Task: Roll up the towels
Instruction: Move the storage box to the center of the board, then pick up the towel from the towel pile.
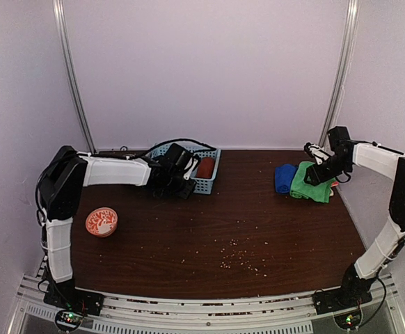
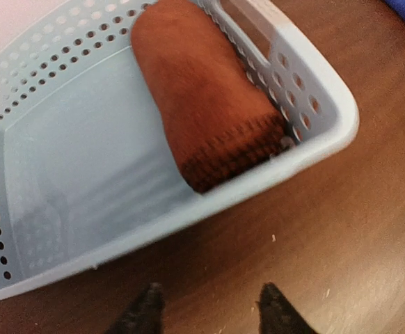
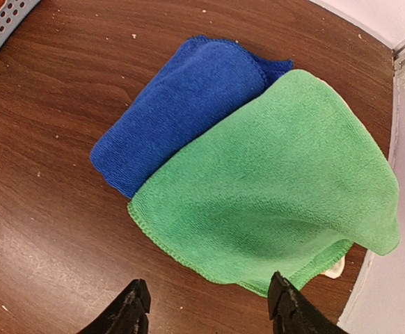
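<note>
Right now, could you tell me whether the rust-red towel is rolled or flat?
Rolled: the rust-red towel is a short thick roll lying inside the blue basket, one end against its wall.

Green towel (image 3: 272, 181) overlaps blue towel (image 3: 181, 104) on table (image 3: 49, 209); R gripper (image 3: 209, 309) spread, empty.
</note>
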You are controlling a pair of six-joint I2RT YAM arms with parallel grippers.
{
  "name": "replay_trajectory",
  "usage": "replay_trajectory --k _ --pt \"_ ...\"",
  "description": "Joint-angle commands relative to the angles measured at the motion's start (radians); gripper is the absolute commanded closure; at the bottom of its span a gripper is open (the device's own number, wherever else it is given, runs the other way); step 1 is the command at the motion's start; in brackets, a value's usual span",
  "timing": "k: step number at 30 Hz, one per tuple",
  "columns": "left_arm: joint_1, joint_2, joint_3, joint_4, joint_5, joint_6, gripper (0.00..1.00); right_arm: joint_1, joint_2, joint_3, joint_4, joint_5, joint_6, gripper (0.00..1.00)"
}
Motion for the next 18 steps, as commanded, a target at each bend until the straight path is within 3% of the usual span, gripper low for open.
replay_trajectory --k 1,4,9,13,15,18 --pt "-0.014 -0.210 -0.208 0.143 0.164 0.001 0.06 -0.018 -0.021 0.024 -0.046 0.109 -0.022 0.38" --pt "-0.029 -0.336 -0.315 0.188 0.202 -0.012 0.02 -0.018 0.021 0.061 -0.127 0.127 -0.044 0.36" --pt "-0.054 -0.439 -0.390 0.206 0.187 -0.016 0.02 -0.018 0.081 0.055 -0.117 0.139 -0.038 0.36" --pt "-0.056 -0.532 -0.493 0.342 0.208 -0.036 0.02 -0.018 0.134 0.056 -0.073 0.107 -0.021 0.32" --pt "-0.057 -0.569 -0.521 0.377 0.138 -0.054 0.02 -0.015 0.164 0.049 -0.040 0.112 -0.020 0.32" --pt "-0.056 -0.583 -0.505 0.327 -0.124 -0.155 0.02 -0.015 0.206 0.046 0.027 0.172 -0.021 0.37"
